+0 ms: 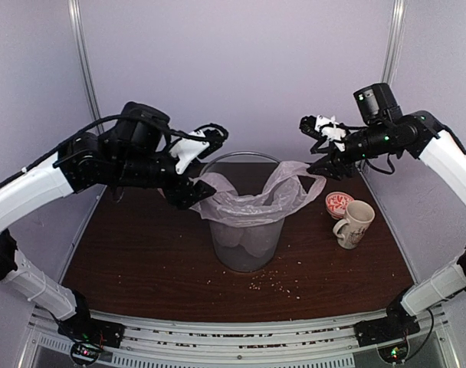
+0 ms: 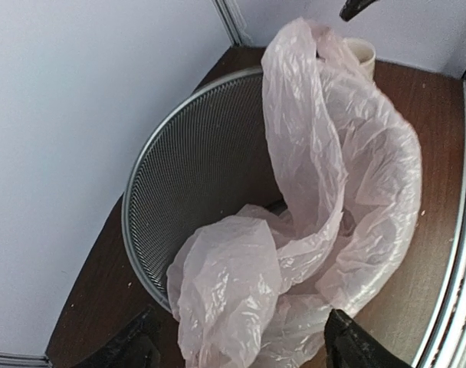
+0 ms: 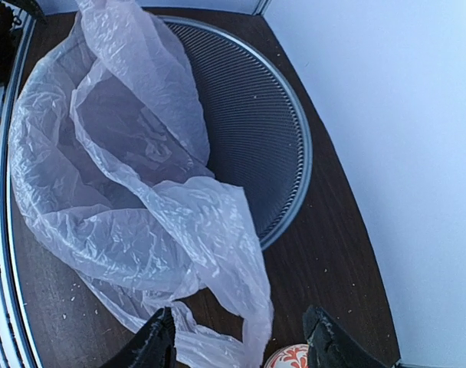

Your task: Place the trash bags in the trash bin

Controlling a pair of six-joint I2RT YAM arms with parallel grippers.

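the bin (image 1: 244, 247) stands upright mid-table (image 1: 133, 257). the bag (image 1: 256, 201) is draped across its mouth: the middle sags inside, and the film spills over the rim from about 9 o'clock round through 6 to 3 o'clock. one loop reaches out past the rim at 2 o'clock towards the right gripper (image 1: 317, 146).

the left gripper (image 1: 201, 162) hangs just off the rim at 10 o'clock. in the left wrist view its fingers (image 2: 346, 343) stand wide apart with a crumpled fold of bag lying between them, not pinched. the jaws are open.

the right gripper sits above and outside the rim at 2 o'clock. in the right wrist view its fingers (image 3: 158, 343) are also spread wide, and the bag's loose end hangs down between them, nearer the left-hand finger. the jaws are open with nothing clamped, though i cannot tell whether film brushes that finger.

a mug (image 1: 356, 224) stands at 3 o'clock from the bin, well apart, with a small red-patterned bowl (image 1: 339, 203) just beside it at its 11 o'clock. crumbs (image 1: 279, 287) dot the table at the bin's 5 o'clock.
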